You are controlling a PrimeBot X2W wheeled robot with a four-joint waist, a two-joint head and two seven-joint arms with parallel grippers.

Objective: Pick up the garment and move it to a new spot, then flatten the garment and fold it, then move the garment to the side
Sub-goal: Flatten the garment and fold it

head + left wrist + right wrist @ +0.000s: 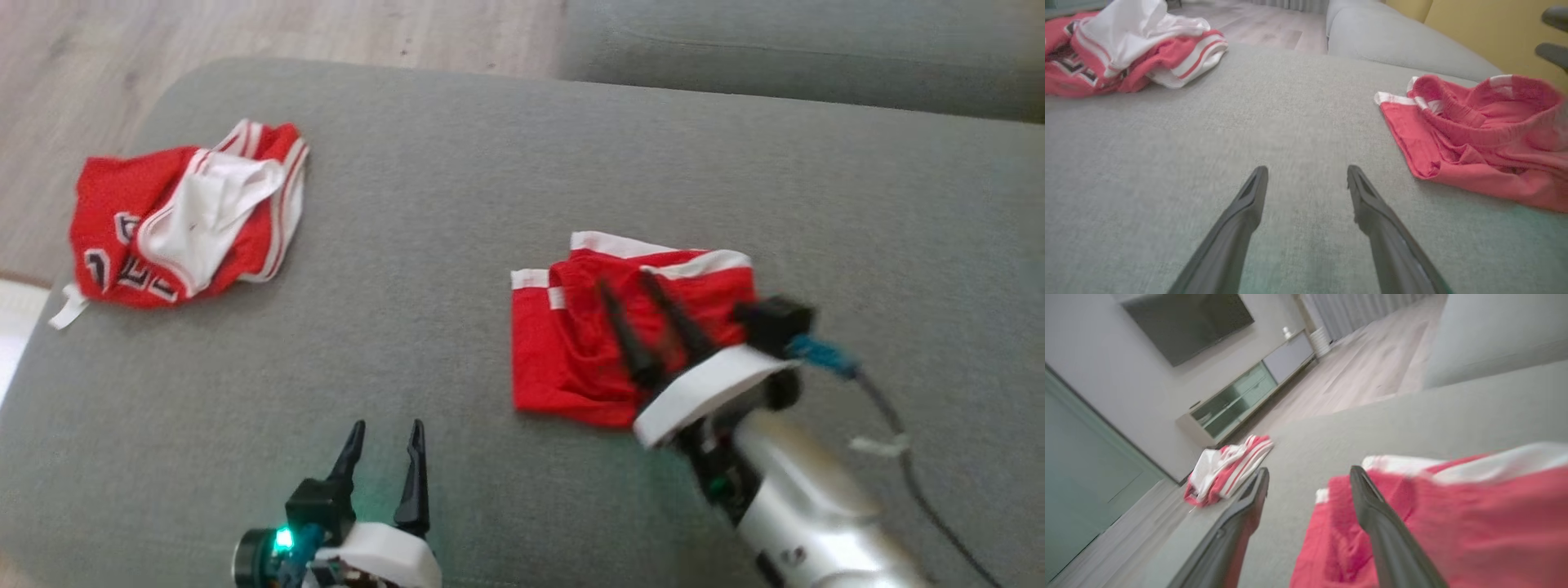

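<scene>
Two garments: a crumpled red-and-white lettered jersey (184, 216) is dumped far left on the grey fabric sofa cushion (457, 163); bunched red shorts with white trim (563, 351), taken as the task's thing, lie right of centre.
Right hand (624, 279): fingers are spread wide with nothing gripped. It's poised right over the shorts; not touching them.
Left hand (387, 426): spread wide too, nothing held, parked over bare cushion with the shorts off to its right.
Long axis: roughly side to side, tbh hard to call.
Nearer arm: right, easily.
</scene>
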